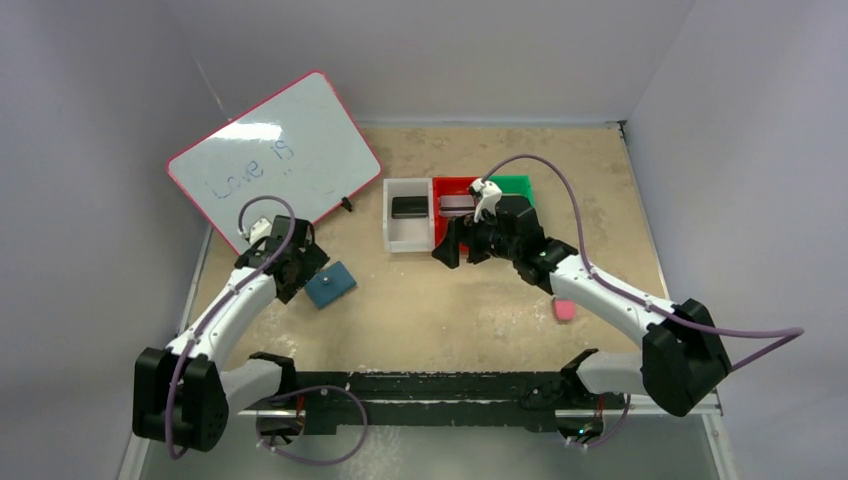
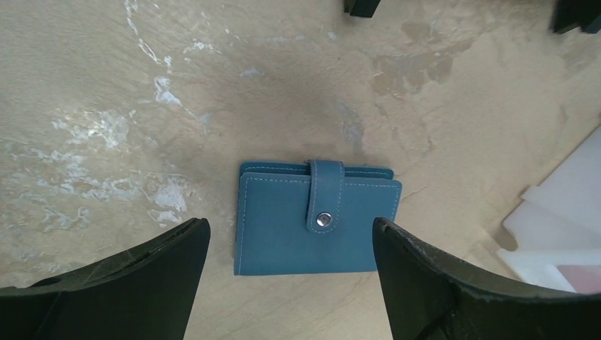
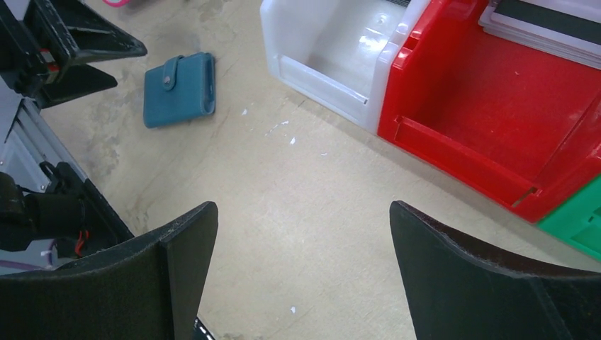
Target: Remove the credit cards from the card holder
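Left wrist view: the left fingers (image 2: pixel 142 283) stand wide and empty. Between them the small slate-blue bifold card holder (image 2: pixel 315 219) lies flat and snapped shut on the counter (image 2: pixel 106 71). Well away from the holder, the right fingers (image 3: pixel 163 283), also wide and empty, hover by the red plastic bin (image 3: pixel 482 106). Closing in could skid the thin holder or leave its tab (image 2: pixel 324 205) fastened. The counter is scuffed, stained beige, and plain grey walls (image 1: pixel 100 80) surround it.

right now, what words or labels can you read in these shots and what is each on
"Love is" - faint blue handwriting on the whiteboard
card holder: no text, only a plain snap
cards in the white bin and red bin: too small or blurred to read
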Tool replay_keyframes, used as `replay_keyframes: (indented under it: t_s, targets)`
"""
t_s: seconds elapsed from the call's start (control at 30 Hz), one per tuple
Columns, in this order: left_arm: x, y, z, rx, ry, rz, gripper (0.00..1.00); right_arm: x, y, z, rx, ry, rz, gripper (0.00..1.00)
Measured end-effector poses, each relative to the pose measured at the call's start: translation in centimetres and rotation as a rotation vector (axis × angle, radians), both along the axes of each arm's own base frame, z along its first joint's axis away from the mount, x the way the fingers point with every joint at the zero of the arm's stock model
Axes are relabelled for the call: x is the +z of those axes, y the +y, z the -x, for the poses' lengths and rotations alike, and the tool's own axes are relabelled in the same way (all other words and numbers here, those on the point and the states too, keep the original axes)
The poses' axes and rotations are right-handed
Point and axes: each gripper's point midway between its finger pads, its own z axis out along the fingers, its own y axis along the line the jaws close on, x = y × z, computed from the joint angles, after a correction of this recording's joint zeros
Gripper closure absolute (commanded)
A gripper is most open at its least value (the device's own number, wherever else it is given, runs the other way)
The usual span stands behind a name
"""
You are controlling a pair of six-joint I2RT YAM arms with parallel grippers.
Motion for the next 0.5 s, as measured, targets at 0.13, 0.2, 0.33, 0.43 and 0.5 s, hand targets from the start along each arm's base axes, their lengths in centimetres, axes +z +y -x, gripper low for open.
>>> replay_keyframes:
  t_s: [0.13,0.2,0.33,0.43,0.5]
  targets:
    - [-1.9,-0.3,0.0,-0.014,0.049,0.003,0.17,-0.3,-0.6,-0.3,-0.036,0.001,0.027,0.07]
    - [-2.7,-0.3,0.1,-0.013,0.067,-0.002,0.17,-0.6,-1.0,-0.4,-0.052,0.005,0.042,0.06]
    - [-3.7,0.0,0.0,-0.007,0.096,-0.025,0.17,-0.4,-1.6,-0.4,-0.078,-0.001,0.058,0.06]
    - [-4.2,0.1,-0.2,-0.011,0.103,-0.062,0.17,0.1,-1.8,-0.6,-0.093,-0.017,0.057,0.05]
    - [-4.5,0.1,-0.2,-0.021,0.108,-0.095,0.16,0.4,-2.0,-0.7,-0.102,-0.027,0.056,0.05]
